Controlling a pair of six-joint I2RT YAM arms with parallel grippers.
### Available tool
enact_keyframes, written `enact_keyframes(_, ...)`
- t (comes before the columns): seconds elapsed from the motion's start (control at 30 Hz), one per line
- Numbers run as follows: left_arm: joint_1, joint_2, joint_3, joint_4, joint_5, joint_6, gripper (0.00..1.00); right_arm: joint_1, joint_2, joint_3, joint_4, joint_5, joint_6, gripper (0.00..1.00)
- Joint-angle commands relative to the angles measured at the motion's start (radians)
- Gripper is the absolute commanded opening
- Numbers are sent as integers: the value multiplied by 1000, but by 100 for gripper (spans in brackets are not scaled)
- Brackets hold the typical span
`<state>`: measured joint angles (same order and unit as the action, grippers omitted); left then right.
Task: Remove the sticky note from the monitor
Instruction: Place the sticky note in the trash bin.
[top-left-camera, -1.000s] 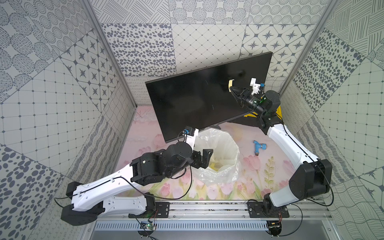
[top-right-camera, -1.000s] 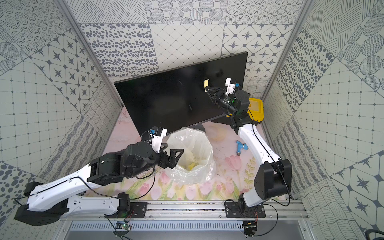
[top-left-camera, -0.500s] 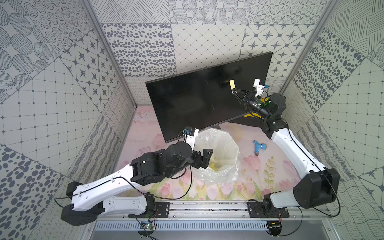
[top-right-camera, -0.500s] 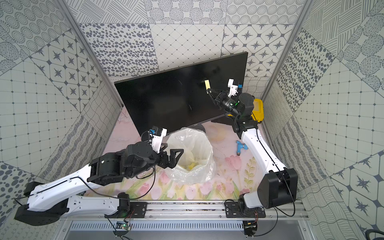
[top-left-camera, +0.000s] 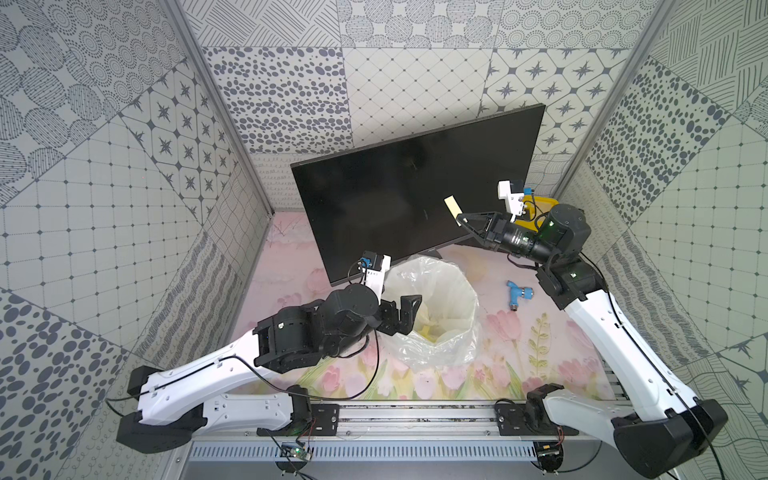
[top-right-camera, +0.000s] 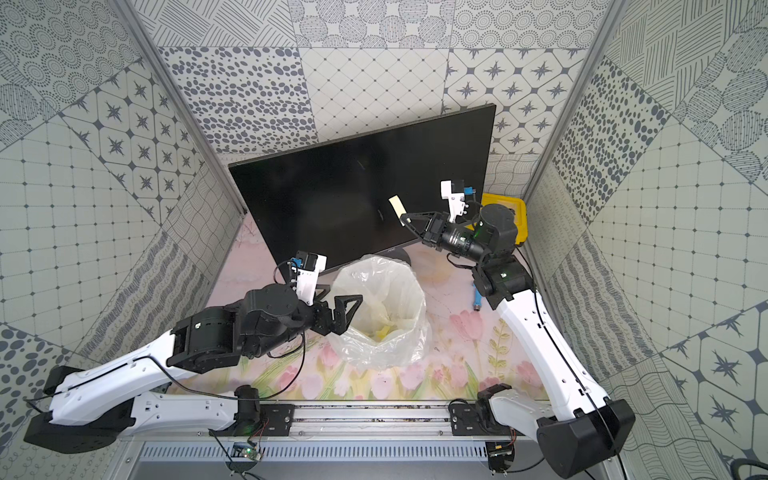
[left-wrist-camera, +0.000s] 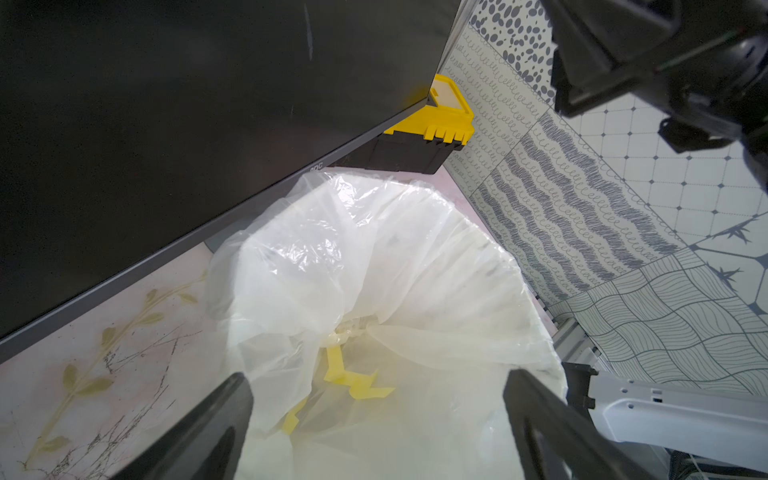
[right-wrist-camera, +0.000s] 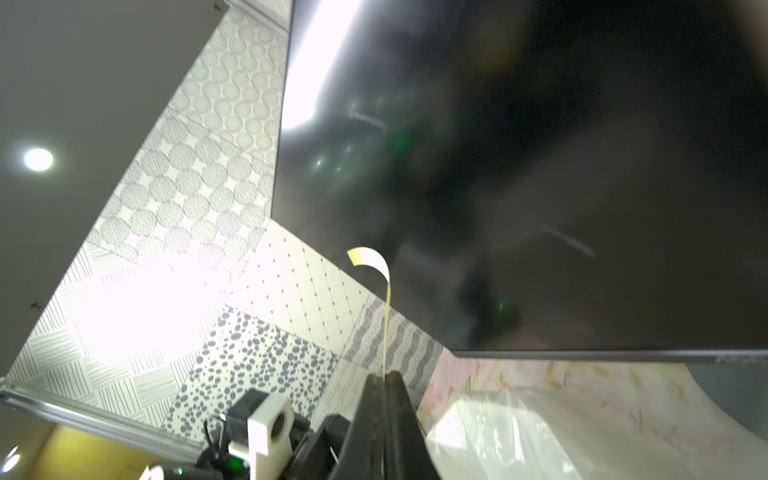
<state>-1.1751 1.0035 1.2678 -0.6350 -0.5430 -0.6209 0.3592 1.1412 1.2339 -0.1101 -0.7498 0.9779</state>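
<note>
Nearest me, on the left, the left gripper (left-wrist-camera: 376, 380) is hanging wide open over the near rim of the bin (top-left-camera: 469, 291), gripping nothing. The bin's clear liner is sagging around some yellow scraps (left-wrist-camera: 357, 384) at the bottom. To the right, a small blue fitting (top-left-camera: 517, 294) is lying on the flowered table (top-left-camera: 552, 345). Beyond it, the right gripper (top-left-camera: 459, 218) is reaching left with its jaws pinched tight on the lower edge of the sticky note (top-left-camera: 452, 205). The note is standing up from the tips and curling at its top, seemingly clear of the glass. Behind it the monitor (top-left-camera: 395, 199) is standing tilted, and a yellow toolbox (top-right-camera: 505, 208) is peeking out past its right end.
</note>
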Motion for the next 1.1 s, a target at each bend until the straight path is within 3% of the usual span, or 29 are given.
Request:
enact_keyframes(0.0, -1, -30, -3, 27, -81, -13, 99, 49, -38, -13, -226, -41, -164, 0)
enact_keyframes(0.27, 0, -46, 12, 3, -99, 1, 99, 204, -56, -53, -380, -6, -239, 1)
enact_keyframes(0.37, -1, -49, 13, 0, -99, 0, 99, 222, -56, -63, -413, 13, -254, 13)
enact_keyframes(0.5, 1, -52, 12, 0, -100, 4, 99, 229, -56, -57, -443, 33, -272, 51)
enact_keyframes(0.6, 0, -54, 15, 0, -100, 6, 99, 230, -58, -48, -452, 43, -279, 68)
enact_keyframes(0.83, 0, -53, 23, -2, -108, 25, 99, 229, -64, -1, -459, 57, -297, 86)
enact_keyframes(0.9, 0, -62, 31, -7, -126, 40, 99, 231, -64, 32, -459, 72, -312, 97)
enact_keyframes(1.07, 0, -103, 48, -13, -185, 107, 99, 226, -68, 137, -459, 141, -358, 98)
